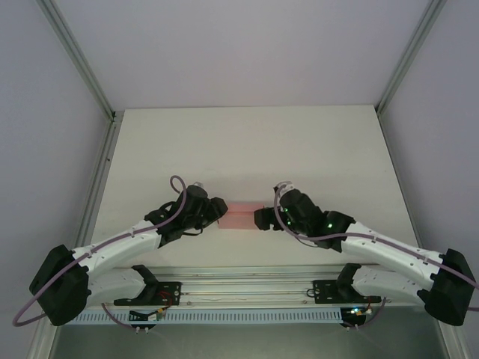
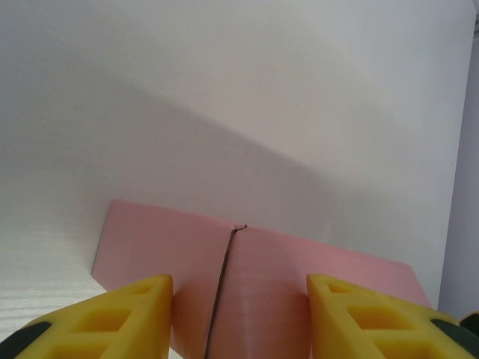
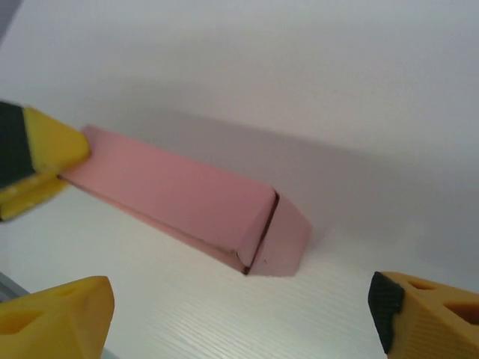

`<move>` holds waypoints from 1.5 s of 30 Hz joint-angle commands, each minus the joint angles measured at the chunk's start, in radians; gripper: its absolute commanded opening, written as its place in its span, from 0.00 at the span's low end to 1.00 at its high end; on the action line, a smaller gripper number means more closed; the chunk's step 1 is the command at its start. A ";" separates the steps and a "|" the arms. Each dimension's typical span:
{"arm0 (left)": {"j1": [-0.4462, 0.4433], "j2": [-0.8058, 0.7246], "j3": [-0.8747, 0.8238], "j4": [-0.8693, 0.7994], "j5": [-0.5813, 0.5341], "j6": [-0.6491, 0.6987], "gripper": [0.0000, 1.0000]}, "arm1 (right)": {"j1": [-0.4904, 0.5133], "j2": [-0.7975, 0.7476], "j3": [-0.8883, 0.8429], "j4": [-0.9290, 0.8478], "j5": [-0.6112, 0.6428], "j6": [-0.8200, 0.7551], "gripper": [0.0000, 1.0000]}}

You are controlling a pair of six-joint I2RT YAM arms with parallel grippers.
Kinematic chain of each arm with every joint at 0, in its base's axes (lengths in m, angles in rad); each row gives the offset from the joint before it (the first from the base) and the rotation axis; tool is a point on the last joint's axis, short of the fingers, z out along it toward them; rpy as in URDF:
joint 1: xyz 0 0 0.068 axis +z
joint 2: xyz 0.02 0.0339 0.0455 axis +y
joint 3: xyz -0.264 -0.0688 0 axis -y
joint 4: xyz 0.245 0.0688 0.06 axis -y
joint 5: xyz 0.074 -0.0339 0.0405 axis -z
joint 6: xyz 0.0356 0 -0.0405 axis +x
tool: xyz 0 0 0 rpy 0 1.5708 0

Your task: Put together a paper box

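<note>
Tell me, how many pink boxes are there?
1. The box lies on the table, between the left gripper and the right gripper. None seems hidden.

Paper box (image 2: 254,284) cut off at the bottom edge (left wrist view).

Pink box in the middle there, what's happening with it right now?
The pink box lies folded up on the table. The left gripper has its fingers either side of one end; whether it is squeezing is unclear. The right gripper is open, facing the other end, where the end flap sticks out untucked. That end isn't closed yet.
</note>
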 commanded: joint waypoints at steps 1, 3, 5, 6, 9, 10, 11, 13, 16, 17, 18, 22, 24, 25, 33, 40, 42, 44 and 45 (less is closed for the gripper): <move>0.006 0.048 -0.065 -0.154 0.018 0.026 0.45 | -0.068 0.030 0.034 0.033 -0.146 0.071 0.74; 0.006 0.049 -0.069 -0.153 0.020 0.029 0.45 | -0.108 0.082 0.031 0.044 -0.220 0.090 0.66; 0.006 0.054 -0.072 -0.154 0.022 0.031 0.45 | -0.124 0.134 0.022 0.082 -0.289 0.093 0.60; 0.006 0.057 -0.072 -0.155 0.026 0.032 0.44 | -0.130 0.156 0.017 0.098 -0.306 0.099 0.57; 0.005 0.058 -0.073 -0.153 0.023 0.032 0.44 | -0.142 0.189 -0.011 0.117 -0.314 0.129 0.46; 0.006 0.058 -0.076 -0.154 0.023 0.032 0.43 | -0.144 0.187 -0.033 0.135 -0.307 0.138 0.44; 0.006 0.059 -0.077 -0.153 0.023 0.032 0.42 | -0.147 0.185 -0.058 0.149 -0.298 0.151 0.42; 0.006 0.061 -0.082 -0.155 0.024 0.032 0.39 | -0.155 0.178 -0.116 0.184 -0.299 0.183 0.35; 0.006 0.062 -0.097 -0.155 0.016 0.031 0.33 | -0.165 0.168 -0.203 0.248 -0.315 0.225 0.29; 0.006 0.063 -0.099 -0.154 0.012 0.026 0.31 | -0.171 0.171 -0.228 0.270 -0.325 0.232 0.26; 0.006 0.066 -0.101 -0.154 0.015 0.026 0.29 | -0.176 0.181 -0.251 0.288 -0.333 0.245 0.22; 0.006 0.083 -0.103 -0.153 0.017 0.017 0.22 | -0.186 0.232 -0.285 0.311 -0.368 0.281 0.11; 0.006 0.090 -0.098 -0.153 0.020 0.021 0.14 | -0.189 0.254 -0.288 0.297 -0.377 0.299 0.09; 0.006 0.094 -0.093 -0.158 0.020 0.023 0.09 | -0.190 0.261 -0.290 0.286 -0.381 0.303 0.06; 0.006 0.081 -0.113 -0.117 0.019 0.024 0.00 | -0.211 0.226 -0.313 0.291 -0.380 0.326 0.08; 0.006 0.091 -0.133 -0.039 0.031 0.060 0.00 | -0.258 0.227 -0.244 0.308 -0.470 0.290 0.16; 0.006 0.089 -0.119 -0.064 0.020 0.065 0.00 | -0.265 0.225 -0.169 0.251 -0.470 0.201 0.30; 0.006 0.084 -0.087 -0.107 0.009 0.085 0.00 | -0.272 0.239 -0.069 0.155 -0.435 0.102 0.41; 0.006 0.081 -0.070 -0.128 -0.001 0.103 0.00 | -0.275 0.247 -0.013 0.119 -0.419 0.054 0.43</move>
